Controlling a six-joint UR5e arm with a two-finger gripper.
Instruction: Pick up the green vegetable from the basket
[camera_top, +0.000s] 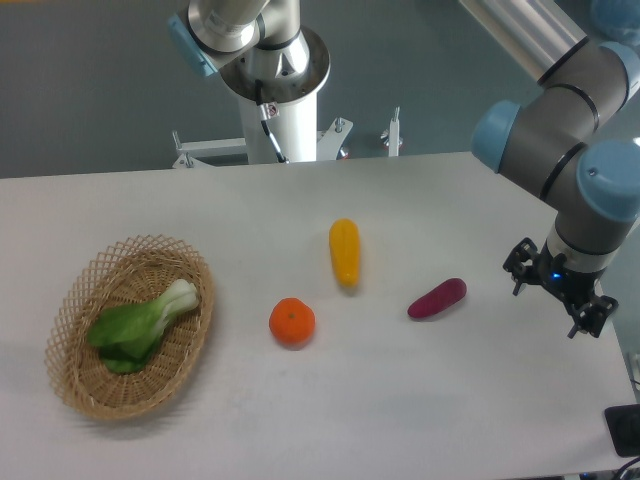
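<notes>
The green vegetable (140, 323), a bok choy with bright green leaves and a pale stalk end, lies inside the wicker basket (75, 310) at the left of the white table. Its stalk end points up and right. My gripper (558, 290) hangs over the table's right edge, far to the right of the basket. Its black fingers are small and seen from above, and nothing shows between them; they are open.
An orange (292, 322) sits right of the basket. A yellow oblong vegetable (344, 251) lies at the table's middle and a purple oblong vegetable (437, 298) lies left of my gripper. The arm's base column (280, 110) stands at the back edge.
</notes>
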